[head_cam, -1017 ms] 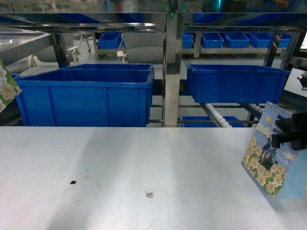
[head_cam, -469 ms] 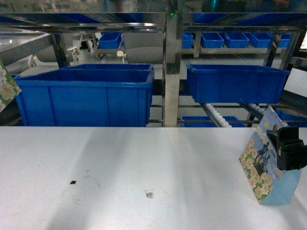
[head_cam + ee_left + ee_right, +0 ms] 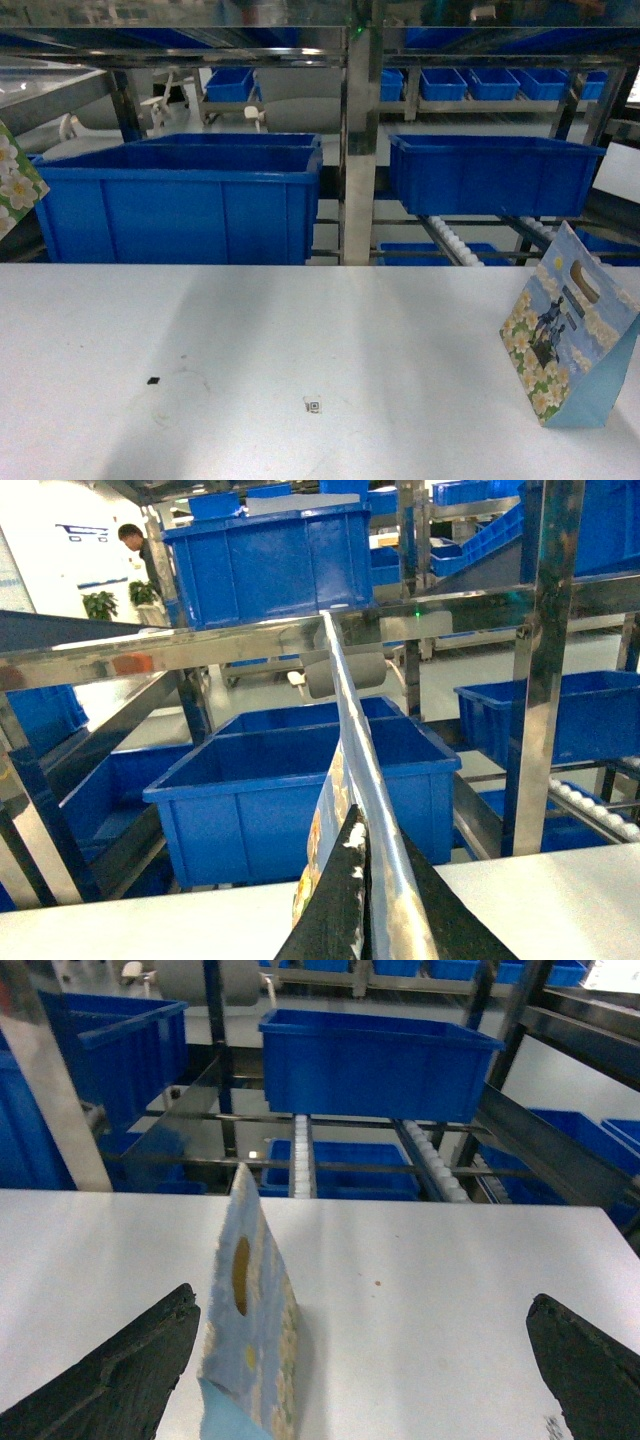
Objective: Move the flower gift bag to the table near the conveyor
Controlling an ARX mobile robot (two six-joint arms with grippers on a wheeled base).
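Observation:
A flower gift bag, blue with white blossoms and a cut-out handle, stands upright on the white table at the right. In the right wrist view this bag rises just inside the left finger, untouched. My right gripper is open wide and does not show in the head view. My left gripper is shut on the top edge of another flower gift bag, which peeks in at the head view's left edge. The conveyor with white rollers runs behind the table.
Large blue bins sit on the steel rack behind the table, with a steel upright between them. A small code sticker and a dark speck lie on the tabletop. Roller lanes slope beyond the far edge.
My right gripper has let go of the standing bag and pulled back out of the head view. The bag settled upright on the table. The left bag has not moved.

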